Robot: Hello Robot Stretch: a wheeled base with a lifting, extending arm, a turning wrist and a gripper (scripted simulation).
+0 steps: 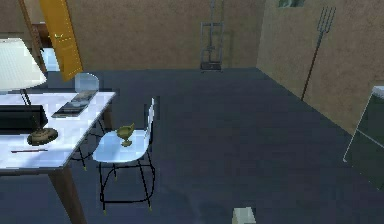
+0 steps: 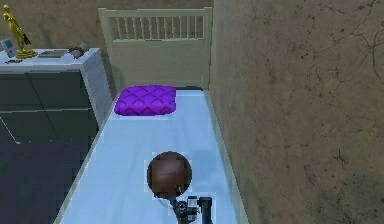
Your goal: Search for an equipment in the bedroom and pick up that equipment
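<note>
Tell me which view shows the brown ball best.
Arm side view: the brown ball lies whole on the pale blue bed, the purple pillow beyond it and the tool at its lower edge. The forward view faces a white desk and a chair instead.

Beside the brown ball (image 2: 170,172), the hand (image 2: 184,204) is too small to make out; whether it holds anything cannot be told.

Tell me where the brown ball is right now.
Arm side view, lower middle: the brown ball lies on the bed, below the purple pillow in the picture.
</note>
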